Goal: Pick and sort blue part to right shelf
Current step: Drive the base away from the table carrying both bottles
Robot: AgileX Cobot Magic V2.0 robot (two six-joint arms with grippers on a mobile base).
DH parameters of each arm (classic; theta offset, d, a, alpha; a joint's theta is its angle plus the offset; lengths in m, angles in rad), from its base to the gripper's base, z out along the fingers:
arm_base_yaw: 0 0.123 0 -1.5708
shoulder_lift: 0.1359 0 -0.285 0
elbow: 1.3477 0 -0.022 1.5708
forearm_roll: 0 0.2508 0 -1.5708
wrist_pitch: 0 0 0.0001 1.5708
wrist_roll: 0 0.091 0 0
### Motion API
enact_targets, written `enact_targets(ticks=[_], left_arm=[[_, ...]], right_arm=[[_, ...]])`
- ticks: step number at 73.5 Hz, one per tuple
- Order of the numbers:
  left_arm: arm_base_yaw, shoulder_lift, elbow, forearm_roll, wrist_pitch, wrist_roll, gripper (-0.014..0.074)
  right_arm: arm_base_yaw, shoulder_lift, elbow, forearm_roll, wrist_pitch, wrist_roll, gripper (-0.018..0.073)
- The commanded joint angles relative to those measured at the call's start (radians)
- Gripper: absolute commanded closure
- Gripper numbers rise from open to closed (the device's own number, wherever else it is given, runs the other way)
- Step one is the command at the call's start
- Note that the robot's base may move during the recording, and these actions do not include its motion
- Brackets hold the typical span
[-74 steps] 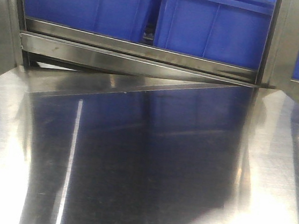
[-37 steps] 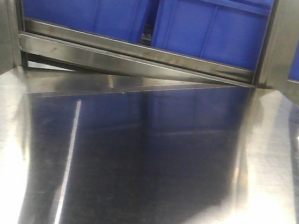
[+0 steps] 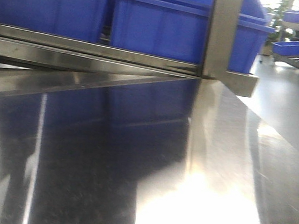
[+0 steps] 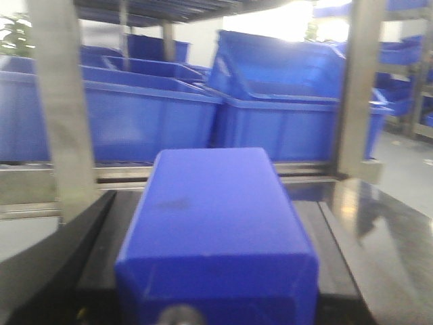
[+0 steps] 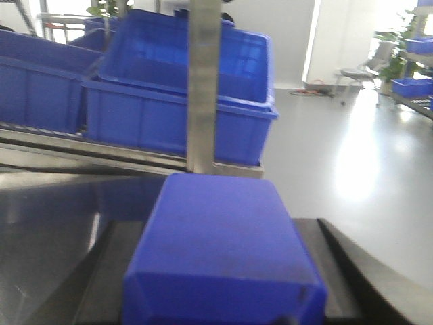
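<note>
The left pincer (image 4: 215, 198) is closed on a blue part (image 4: 216, 237). Its two dark fingers (image 4: 61, 264) lie along both sides of the block and are opened only as wide as the block itself. The part is a plain rectangular block of strong blue, with smooth matte faces, softly rounded edges and a small dark smudge on its top face (the picture is a little blurred). The right pincer (image 5: 216, 222) grips a second blue part (image 5: 220, 250) in the same way, and this part has the same form and colour. Beyond each pincer lies the shiny steel bench (image 3: 132, 169). Farther ahead, large blue bins (image 3: 159, 26) stand on a shelf (image 3: 91, 56), behind a steel post (image 3: 223, 34).
</note>
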Motion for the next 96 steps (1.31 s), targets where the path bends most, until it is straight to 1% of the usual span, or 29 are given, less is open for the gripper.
enact_targets(ticks=[1,96], left_arm=[[-0.006,-0.016,-0.026,0.011,-0.086,-0.003,0.0281],[-0.006,-0.016,-0.013,0.011,-0.086,-0.003,0.0281]], right_arm=[[-0.004,0.023,-0.029,-0.026,-0.091,-0.007,0.0272],[-0.004,0.029,-0.029,-0.026,-0.091,-0.007,0.0272]])
